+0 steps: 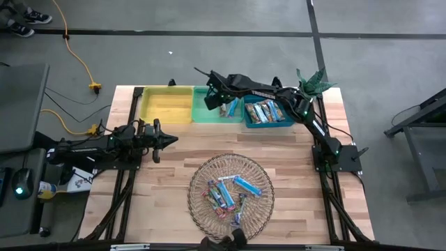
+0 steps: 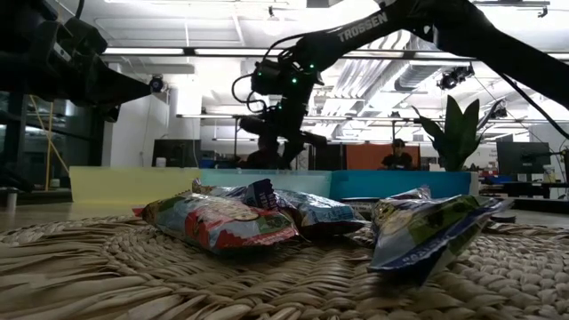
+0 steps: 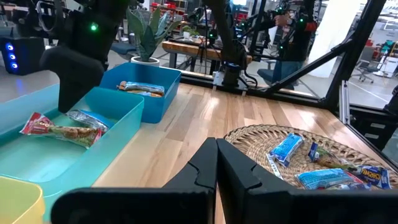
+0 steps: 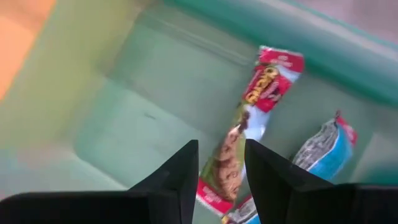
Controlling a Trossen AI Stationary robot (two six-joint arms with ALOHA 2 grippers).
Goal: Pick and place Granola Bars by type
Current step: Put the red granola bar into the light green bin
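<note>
Green bin point(image 1: 209, 115); right tool point(image 4: 218, 163) overhead

The high view is evenly and softly lit, with the wooden table point(image 1: 293, 160) bright against the grey floor and only faint shadows under the arms. The low view is strongly backlit: ceiling strip lights point(image 2: 169, 52) and a bright room behind turn both arms into near silhouettes, while the woven mat point(image 2: 107, 276) up close looks soft. The left wrist view is clear and bright, with slight glare on the shiny wrappers point(image 3: 286, 149) and some bending of straight lines toward its edges. The right wrist view is smeared, probably by motion, so the print on the red wrapper point(image 4: 261, 93) is hard to read.
</note>
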